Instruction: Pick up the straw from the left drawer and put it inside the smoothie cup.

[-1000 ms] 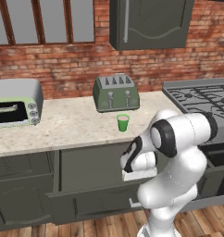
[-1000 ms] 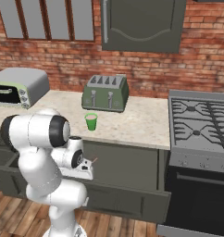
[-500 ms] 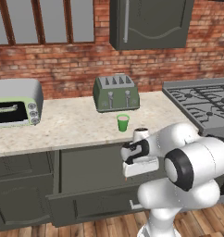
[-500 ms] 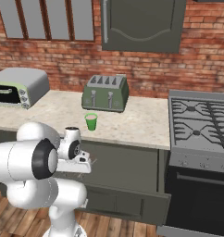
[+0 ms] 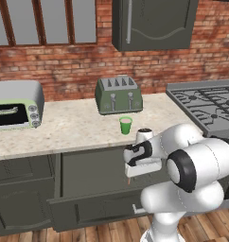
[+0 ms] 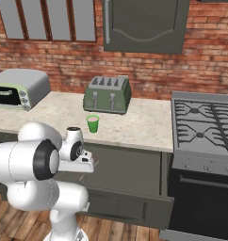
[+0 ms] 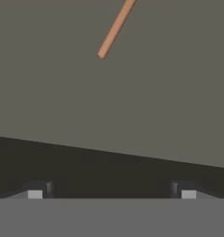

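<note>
Step in hand: reaching into the open drawer (image 5: 88,208) for the straw (image 7: 115,28); grasp not yet made. The tool (image 7: 111,193) hangs over the drawer with its tips spread wide, nothing between them. In the hand view the straw lies on the plain grey drawer floor, well ahead of the tips and off their centre line, running out of the top of that view at a slant. In the left base view an orange-brown tip shows just under the tool (image 5: 135,163), likely the straw's end.

Next move, as I judge it: shift the tool forward until the tips straddle the straw, turn to cross it, drop, close. It's thin and flat on the floor, so could slip or roll.

The cup (image 5: 125,125) stands upright on the surface (image 5: 74,134), in front of the toaster (image 5: 118,95), above the drawer. Speckled beige surface, toaster oven (image 5: 14,105) at left, gas stove (image 6: 205,127) at right. Brick wall, windows, dark upper cabinet, wood floor.
</note>
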